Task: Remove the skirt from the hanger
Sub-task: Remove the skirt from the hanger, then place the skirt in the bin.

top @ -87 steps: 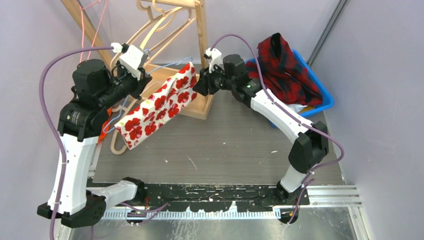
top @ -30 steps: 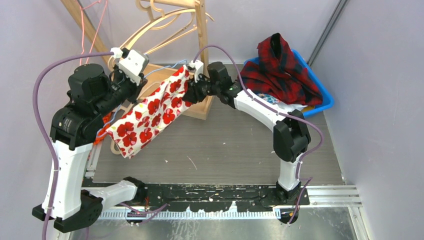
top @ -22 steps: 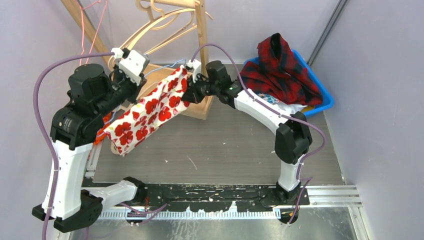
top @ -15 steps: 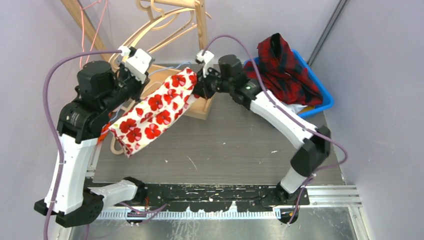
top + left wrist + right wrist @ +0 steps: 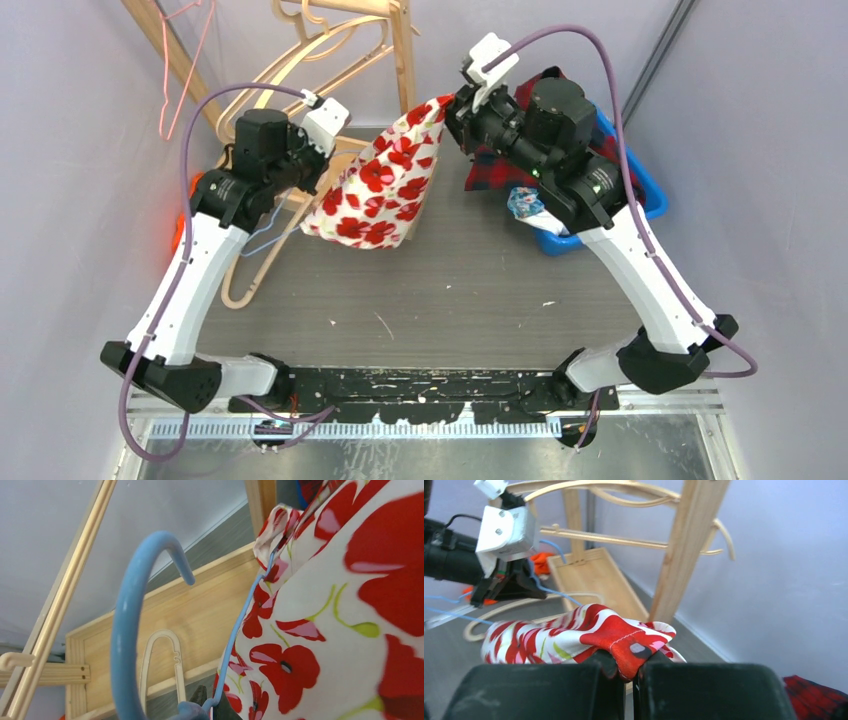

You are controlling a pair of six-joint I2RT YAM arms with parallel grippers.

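Note:
The skirt (image 5: 385, 185) is white with red poppies. It hangs in the air between my two grippers. My right gripper (image 5: 452, 105) is shut on the skirt's top corner (image 5: 629, 650), high up near the wooden rack. My left gripper (image 5: 312, 165) is shut on the thin blue wire hanger (image 5: 235, 640); its blue hook (image 5: 127, 620) curves up close to the camera. One hanger arm runs up into a fold of the skirt (image 5: 350, 605), so the skirt is still caught on it there.
A wooden rack (image 5: 400, 60) with several wooden hangers stands at the back; its base board (image 5: 165, 615) lies behind the skirt. A blue bin (image 5: 640, 175) with a red plaid garment (image 5: 575, 125) sits at the right. A wooden hanger (image 5: 250, 270) lies on the table at left.
My right gripper has lifted the skirt corner up and to the right. My left arm has moved down and slightly right with the hanger. The skirt now hangs bunched instead of stretched flat.

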